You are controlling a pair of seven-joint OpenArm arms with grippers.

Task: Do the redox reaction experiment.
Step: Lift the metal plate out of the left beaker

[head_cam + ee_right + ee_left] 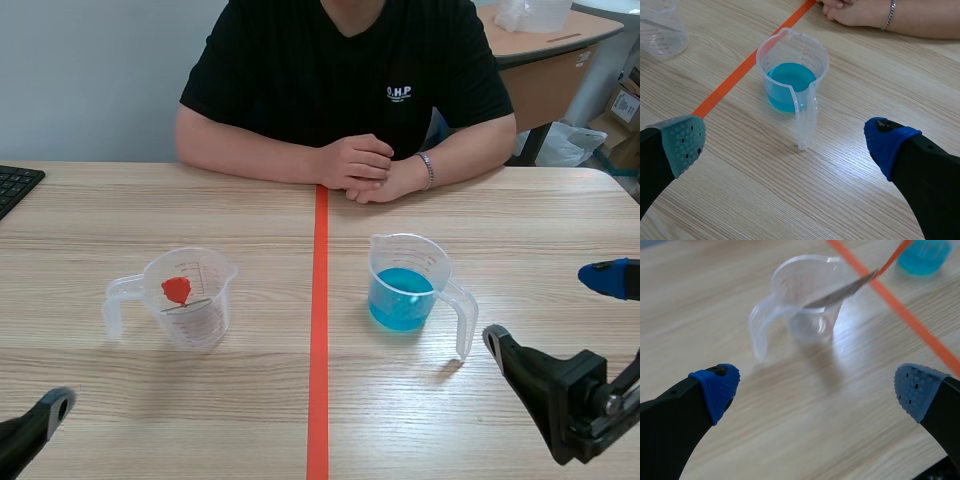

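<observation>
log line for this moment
left gripper open, clear cup with metal tool ahead | right gripper open, blue-liquid cup ahead | nothing held

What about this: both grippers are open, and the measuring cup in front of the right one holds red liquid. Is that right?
Not quite. The right wrist view shows that the measuring cup ahead of the right gripper holds blue liquid, not red. The rest stands: the right gripper and the left gripper are both open.
</observation>
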